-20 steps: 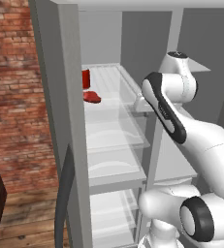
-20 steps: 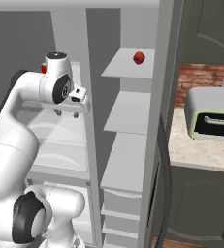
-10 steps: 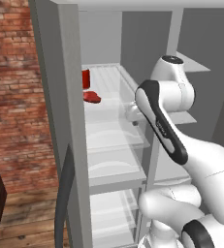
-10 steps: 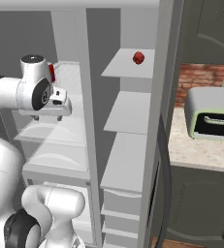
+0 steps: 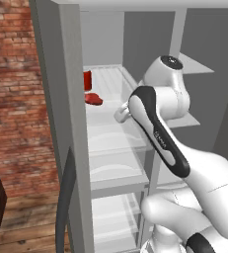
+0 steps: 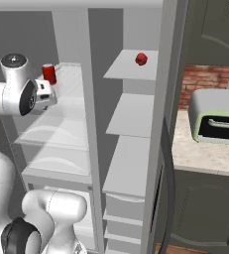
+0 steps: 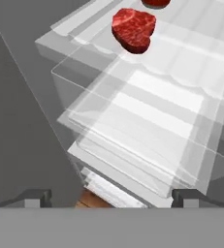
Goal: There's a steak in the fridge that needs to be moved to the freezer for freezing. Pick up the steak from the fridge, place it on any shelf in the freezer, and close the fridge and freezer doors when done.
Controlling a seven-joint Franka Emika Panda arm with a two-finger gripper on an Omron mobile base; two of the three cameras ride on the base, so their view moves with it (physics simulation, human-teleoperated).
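The steak (image 7: 134, 29), a dark red lumpy slab, lies on a clear glass shelf of the fridge (image 5: 110, 138); it also shows as the steak (image 5: 93, 99) in the left base view. My gripper (image 7: 111, 198) is open and empty, its fingertips (image 7: 36, 197) wide apart, back from the shelf's front edge and short of the steak. In the right base view my hand (image 6: 44, 94) hovers in front of the fridge shelves. The freezer (image 6: 131, 149) stands to the right with its grey shelf (image 6: 131, 114). Both doors stand open: fridge door (image 5: 51, 99), freezer door (image 6: 168, 99).
An upright red can (image 6: 49, 73) stands just behind the steak. A small round red lump (image 6: 141, 59) sits on the freezer's top shelf. A green-trimmed bread box (image 6: 217, 116) rests on the counter right of the unit. A brick wall (image 5: 12, 99) lies to the left.
My jaws have opened wide. The hand has swung left from the divider between the two sections to the front of the fridge shelves.
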